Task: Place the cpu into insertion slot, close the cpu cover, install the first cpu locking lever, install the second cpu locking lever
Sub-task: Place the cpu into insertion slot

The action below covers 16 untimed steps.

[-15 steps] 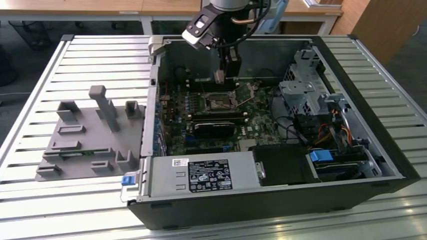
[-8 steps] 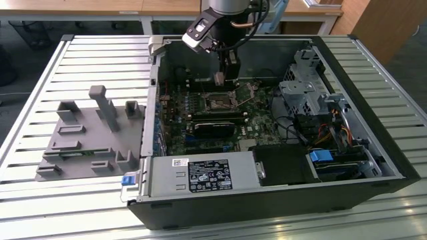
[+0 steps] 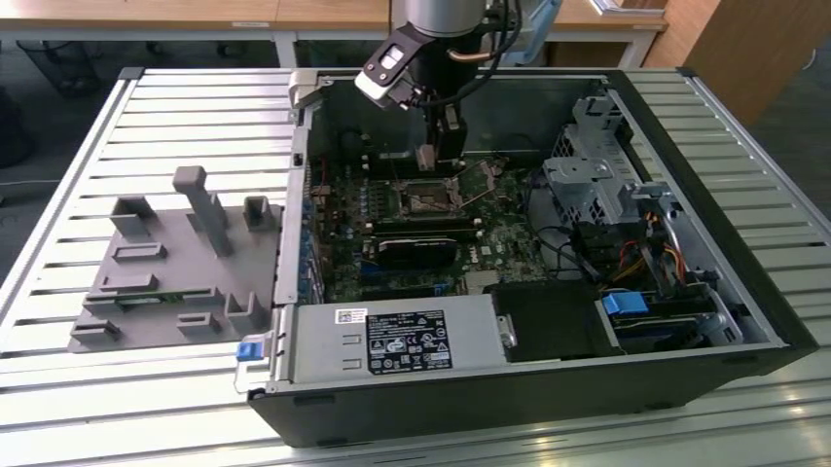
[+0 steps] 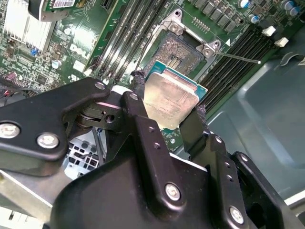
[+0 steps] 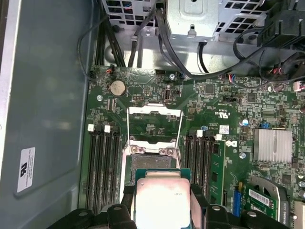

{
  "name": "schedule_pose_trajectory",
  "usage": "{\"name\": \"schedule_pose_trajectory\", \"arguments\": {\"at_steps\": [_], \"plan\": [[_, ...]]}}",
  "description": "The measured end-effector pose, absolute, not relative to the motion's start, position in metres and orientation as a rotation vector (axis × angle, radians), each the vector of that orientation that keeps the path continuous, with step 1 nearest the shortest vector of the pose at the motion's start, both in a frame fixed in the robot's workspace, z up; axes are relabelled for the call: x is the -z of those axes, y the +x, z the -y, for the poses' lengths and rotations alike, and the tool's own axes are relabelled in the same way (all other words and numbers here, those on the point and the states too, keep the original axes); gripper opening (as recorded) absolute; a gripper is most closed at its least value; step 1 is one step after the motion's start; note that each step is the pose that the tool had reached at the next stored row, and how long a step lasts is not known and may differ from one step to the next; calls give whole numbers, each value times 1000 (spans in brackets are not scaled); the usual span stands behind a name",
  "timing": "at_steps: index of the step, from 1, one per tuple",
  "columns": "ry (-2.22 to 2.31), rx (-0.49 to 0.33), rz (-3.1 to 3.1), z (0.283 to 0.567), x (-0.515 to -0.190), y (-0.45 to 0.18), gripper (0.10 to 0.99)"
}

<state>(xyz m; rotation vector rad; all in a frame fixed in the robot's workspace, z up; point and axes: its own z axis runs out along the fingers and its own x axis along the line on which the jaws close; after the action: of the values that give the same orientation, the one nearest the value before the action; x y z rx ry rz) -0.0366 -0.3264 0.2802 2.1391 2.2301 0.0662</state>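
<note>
- The slatted metal table carried the computer case and the grey fixture plate in the exterior view.
- The open computer case lay on its side on the table, with the inside facing up.
- A grey fixture plate with upright pegs lay on the table at about 9 o'clock from the case.
- The green motherboard covered the floor of the case. The silver power supply sat at about 6 o'clock from it and the metal drive cage at about 3 o'clock.
- The robot arm came down into the case from 12 o'clock.
- The gripper was clamped on the cpu. Its two black fingers pressed on opposite edges of the chip, as both wrist views showed.
- In the exterior view the gripper hung just at 12 o'clock from the insertion slot.
- The cpu cover stood lifted open beyond the socket.
- The insertion slot was open, with its dark centre uncovered. A thin metal lever stuck out beside it.
- The cpu showed its dull silver top. It was near the socket, partly in front of its edge, and not seated in it.
</note>
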Motion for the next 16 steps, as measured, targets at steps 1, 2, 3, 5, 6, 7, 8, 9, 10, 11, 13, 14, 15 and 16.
{"name": "schedule_pose_trajectory", "arguments": {"at_steps": [1, 2, 3, 5, 6, 7, 8, 9, 10, 11, 13, 14, 15, 16], "plan": [[2139, -66, -2230, 326, -279, -37, 541], [2139, -66, -2230, 326, -279, -37, 541], [2139, -66, -2230, 326, -278, -37, 541], [2139, -66, -2230, 326, -277, -37, 541], [2139, -66, -2230, 326, -277, -37, 541], [2139, -66, -2230, 326, -277, -37, 541], [2139, -66, -2230, 326, -277, -37, 541], [2139, -66, -2230, 326, -276, -37, 541], [2140, -66, -2230, 326, -276, -37, 541], [2140, -66, -2230, 326, -276, -37, 541], [2139, -66, -2230, 326, -275, -37, 541], [2139, -66, -2230, 326, -274, -37, 541], [2140, -66, -2230, 326, -273, -37, 541], [2139, -66, -2230, 326, -272, -37, 541]]}}
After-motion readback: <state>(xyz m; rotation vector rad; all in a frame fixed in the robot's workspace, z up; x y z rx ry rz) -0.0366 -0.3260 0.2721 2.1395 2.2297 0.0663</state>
